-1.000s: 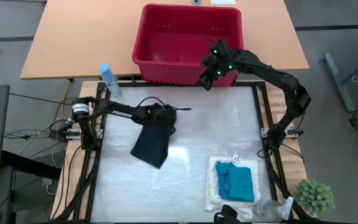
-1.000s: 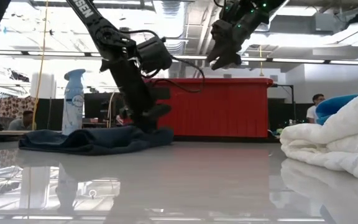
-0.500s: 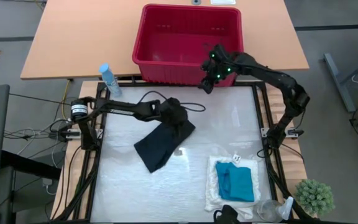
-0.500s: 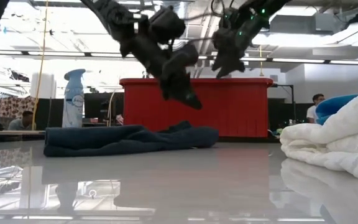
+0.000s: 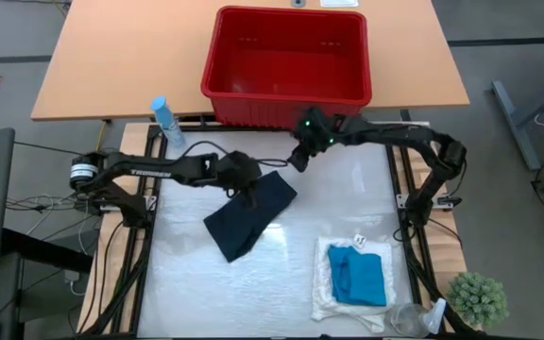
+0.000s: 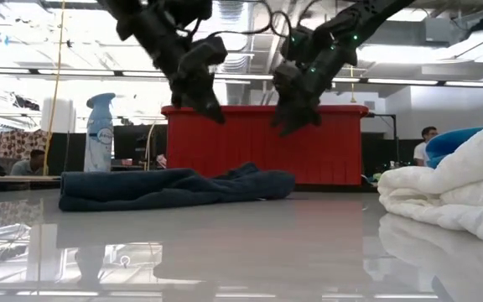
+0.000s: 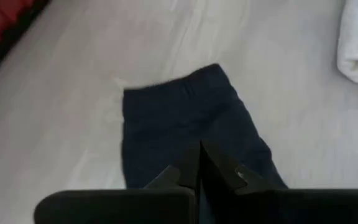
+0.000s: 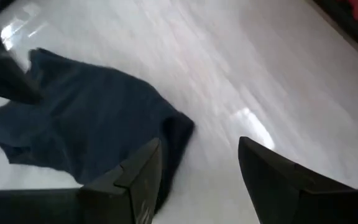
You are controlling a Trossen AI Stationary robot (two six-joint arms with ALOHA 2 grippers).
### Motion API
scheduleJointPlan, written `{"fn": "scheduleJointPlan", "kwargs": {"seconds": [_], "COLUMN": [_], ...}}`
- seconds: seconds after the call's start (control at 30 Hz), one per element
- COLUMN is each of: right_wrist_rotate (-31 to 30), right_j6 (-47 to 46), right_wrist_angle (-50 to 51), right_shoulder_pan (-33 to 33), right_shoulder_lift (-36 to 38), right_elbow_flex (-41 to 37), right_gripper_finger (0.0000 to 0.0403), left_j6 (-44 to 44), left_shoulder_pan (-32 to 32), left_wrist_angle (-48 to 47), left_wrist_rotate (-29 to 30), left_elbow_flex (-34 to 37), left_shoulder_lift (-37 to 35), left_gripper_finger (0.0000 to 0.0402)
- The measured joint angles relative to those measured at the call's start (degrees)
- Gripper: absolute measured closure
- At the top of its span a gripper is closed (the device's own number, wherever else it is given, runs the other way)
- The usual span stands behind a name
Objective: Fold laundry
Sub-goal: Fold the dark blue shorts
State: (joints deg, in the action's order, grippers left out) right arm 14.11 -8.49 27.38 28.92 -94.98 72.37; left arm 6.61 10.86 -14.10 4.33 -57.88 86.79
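The dark navy-black soft garment [image 5: 250, 214] lies flat mid-table, not held. The left gripper [image 5: 245, 182] hangs above its upper edge, fingers together. The right gripper [image 5: 297, 158] hovers near its corner, fingers apart

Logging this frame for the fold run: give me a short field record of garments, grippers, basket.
dark garment: dark navy garment lies flat and loose mid-table, not held
folded pile: turquoise garment on top of cream cloth, at the table's near right
left gripper: left gripper above the dark garment, fingers shut, empty
right gripper: right gripper open, raised near the garment's far corner
basket: red basket at the far edge, nothing visible inside
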Motion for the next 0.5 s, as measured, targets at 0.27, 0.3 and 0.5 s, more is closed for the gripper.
{"fn": "scheduleJointPlan", "kwargs": {"seconds": [0.27, 0.3, 0.5], "right_wrist_rotate": [-3.1, -3.0, -0.3], "right_j6": [0.9, 0.9, -2.0], "right_wrist_angle": [-2.6, -2.8, -4.9], "right_shoulder_pan": [-4.5, -4.7, -5.7], "right_shoulder_lift": [-3.0, -4.4, -10.2], "right_elbow_flex": [-0.7, -0.7, -0.7], "right_gripper_finger": [0.0168, 0.0168, 0.0168], "left_j6": [7.6, 7.9, 9.5], "left_shoulder_pan": [-0.1, -0.1, -0.1], "left_wrist_angle": [13.0, 12.8, 13.2], "left_wrist_rotate": [0.9, 0.9, 1.0], "left_elbow_flex": [9.4, 9.6, 10.4], "left_shoulder_lift": [-0.1, -0.1, -0.1], "left_gripper_finger": [0.0401, 0.0401, 0.0401]}}
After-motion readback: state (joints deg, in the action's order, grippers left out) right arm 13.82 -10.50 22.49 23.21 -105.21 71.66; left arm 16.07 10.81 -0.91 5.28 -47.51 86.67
